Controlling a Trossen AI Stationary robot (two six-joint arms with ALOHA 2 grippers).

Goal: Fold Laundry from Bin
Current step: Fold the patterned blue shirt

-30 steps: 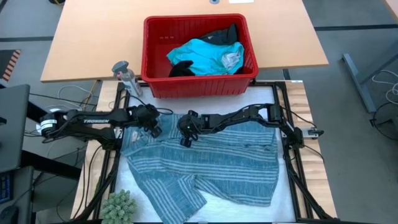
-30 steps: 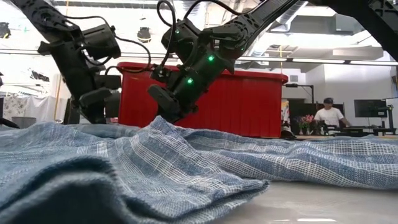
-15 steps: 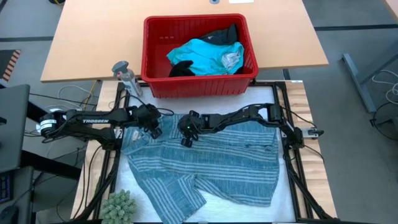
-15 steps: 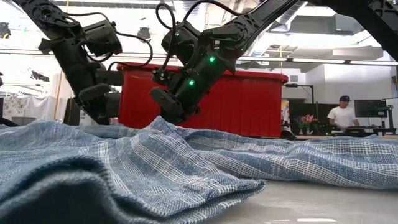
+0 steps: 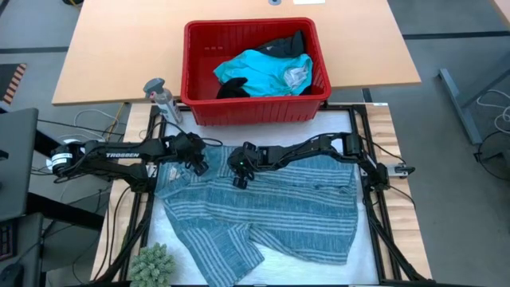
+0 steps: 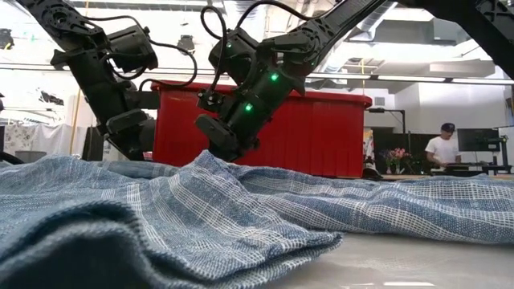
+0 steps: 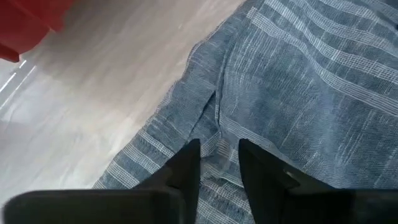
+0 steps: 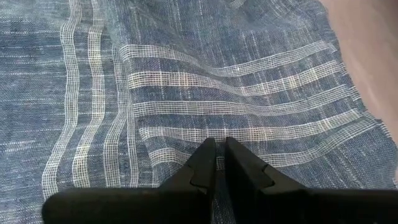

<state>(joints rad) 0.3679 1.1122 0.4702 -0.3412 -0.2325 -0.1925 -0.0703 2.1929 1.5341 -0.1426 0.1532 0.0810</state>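
A pale work surface (image 5: 239,275) framed by dark rails carries the blue-grey striped garment (image 5: 271,211), spread wide and rumpled, one corner folded toward the near edge beside a small green plant (image 5: 151,263). Behind it stands a tan wooden bench (image 5: 111,48) with the red bin (image 5: 199,104) at its near edge; inside lie a bright turquoise garment (image 5: 259,68) and black garments (image 5: 283,44). A small grey bottle (image 5: 159,96) stands just left of the bin. In the low view the room beyond shows ceiling lights and a person (image 6: 442,148) far back at the right, near monitors.

The left gripper (image 5: 198,164) sits at the striped garment's far left corner; in its wrist view the 2 fingers (image 7: 186,168) stand slightly apart, released, over a seam near the cloth's edge, bare pale surface alongside. The right gripper (image 5: 237,180) is down on the garment's far edge near the middle; its jaws are nearly shut and empty over the striped cloth, which rises in a ridge toward it in the low view.

Bare surface shows along the near edge and in a narrow strip between the garment and the bin.
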